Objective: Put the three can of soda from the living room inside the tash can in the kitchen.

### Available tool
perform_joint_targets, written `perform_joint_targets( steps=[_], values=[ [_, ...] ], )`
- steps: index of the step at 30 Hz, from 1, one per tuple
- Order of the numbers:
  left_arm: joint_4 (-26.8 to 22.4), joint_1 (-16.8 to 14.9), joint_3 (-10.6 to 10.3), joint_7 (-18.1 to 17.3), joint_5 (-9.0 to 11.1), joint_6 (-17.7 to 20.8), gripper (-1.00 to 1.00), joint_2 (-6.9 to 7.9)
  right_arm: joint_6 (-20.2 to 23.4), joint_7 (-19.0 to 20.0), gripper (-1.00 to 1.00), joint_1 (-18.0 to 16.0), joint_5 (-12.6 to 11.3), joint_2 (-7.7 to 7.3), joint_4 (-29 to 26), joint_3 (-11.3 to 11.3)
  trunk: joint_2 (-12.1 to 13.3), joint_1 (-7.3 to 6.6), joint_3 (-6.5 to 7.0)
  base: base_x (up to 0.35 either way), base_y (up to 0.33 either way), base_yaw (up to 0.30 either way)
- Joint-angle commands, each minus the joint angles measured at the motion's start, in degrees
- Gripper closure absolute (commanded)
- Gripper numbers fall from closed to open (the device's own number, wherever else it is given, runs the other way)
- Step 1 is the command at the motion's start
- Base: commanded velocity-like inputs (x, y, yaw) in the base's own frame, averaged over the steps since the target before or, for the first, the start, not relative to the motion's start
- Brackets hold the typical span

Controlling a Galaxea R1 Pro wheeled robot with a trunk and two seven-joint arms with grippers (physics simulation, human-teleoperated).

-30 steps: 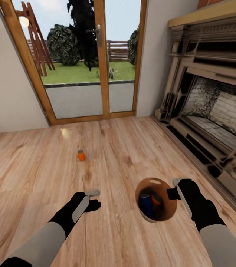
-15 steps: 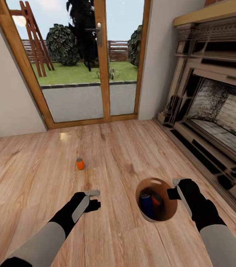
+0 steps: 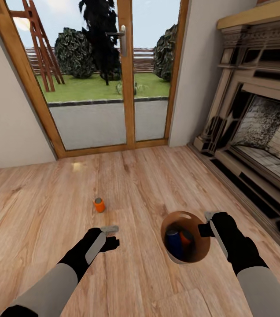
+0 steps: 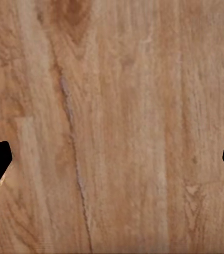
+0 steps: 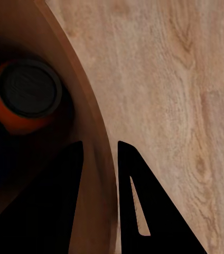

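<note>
Closer now: the view has rolled forward and swung a little, so the loose orange can sits lower and nearer than a second ago, while both arms keep the same pose against my body. I carry the bin with me on purpose, so the last can goes straight in without a second trip. My right gripper is pinched on the bin's rim, one finger inside the wall and one outside, as the right wrist view shows. Two cans already stand in it, a blue one and an orange one with a dark ribbed grey top. My left gripper hangs with its jaws wide apart over bare floor, free for the pickup. The bin is a smooth round bucket, coppery inside, with an oval handle hole. Planks are light wood with long grain. I judge the can, small and upright, should take a plain side grasp.
</note>
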Motion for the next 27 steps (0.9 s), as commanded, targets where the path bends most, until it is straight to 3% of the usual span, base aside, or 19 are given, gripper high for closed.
perform_joint_targets(
  steps=[1, 12, 20, 27],
  values=[
    [0.0, -0.01, 0.0, 0.0, -0.01, -0.01, -1.0, -0.03, 0.0, 0.18, 1.0, -0.02, -0.81, 0.01, -0.01, 0.0, 0.0, 0.0, 0.01, 0.301, 0.193, 0.0],
    [-0.33, 0.01, 0.0, -0.03, -0.01, -0.02, -1.0, 0.0, 0.0, 0.11, 1.0, 0.0, -0.81, 0.03, -0.01, 0.0, 0.0, 0.0, 0.01, 0.301, 0.187, 0.0],
    [-5.18, 0.23, -0.06, 0.07, -0.01, 0.12, -1.0, 0.2, 0.0, 0.11, 1.0, -0.02, -0.74, -0.06, 0.01, 0.0, 0.0, 0.0, 0.01, 0.302, 0.173, 0.0],
    [-6.13, 0.28, -0.08, 0.36, -0.01, 0.07, -1.0, 0.12, 0.0, 0.14, 1.0, -0.03, -0.73, -0.08, -0.01, -0.07, 0.0, 0.0, 0.01, 0.329, 0.055, 0.0]
  ],
)
